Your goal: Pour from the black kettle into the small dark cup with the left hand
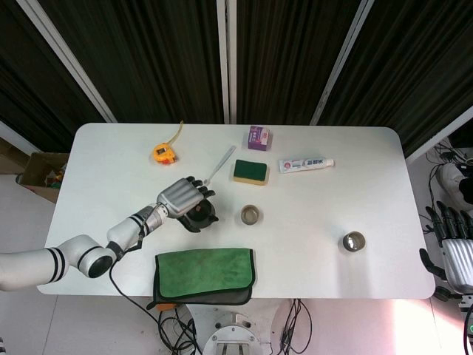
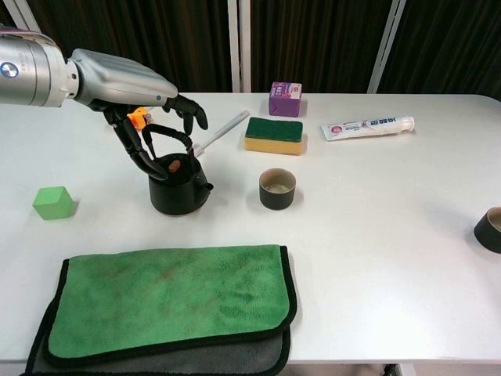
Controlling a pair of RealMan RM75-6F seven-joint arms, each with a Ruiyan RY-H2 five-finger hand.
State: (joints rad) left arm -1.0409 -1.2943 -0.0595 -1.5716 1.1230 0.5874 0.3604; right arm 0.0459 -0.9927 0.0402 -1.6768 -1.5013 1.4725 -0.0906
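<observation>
The chest view is showing a small green cube (image 2: 53, 202) sitting left of the black kettle (image 2: 178, 188), which the head view is not showing, the left arm lying over that spot. Both views are showing a yellow tape measure (image 1: 164, 153) near the far edge, and the head view alone is showing the right hand (image 1: 452, 248) hanging off the table's right end, fingers apart and holding nothing.

The left hand (image 2: 129, 86) is hovering over the kettle with its fingers (image 2: 139, 153) curling down around the arched handle; whether they are actually gripping it cannot be told. The kettle is standing upright on the white table (image 2: 376, 235), just left of the small dark cup (image 2: 277, 189), the two well clear of touching.

There are two cups: the one beside the kettle and a second dark cup (image 2: 490, 229) near the right edge. One each of the rest: a yellow-and-green sponge (image 2: 274, 135), a purple box (image 2: 285, 99), a toothpaste tube (image 2: 369, 125) whose print is too small to read, a white toothbrush (image 2: 223, 131), and a green cloth (image 2: 172, 301) lying over a grey one at the near edge.
</observation>
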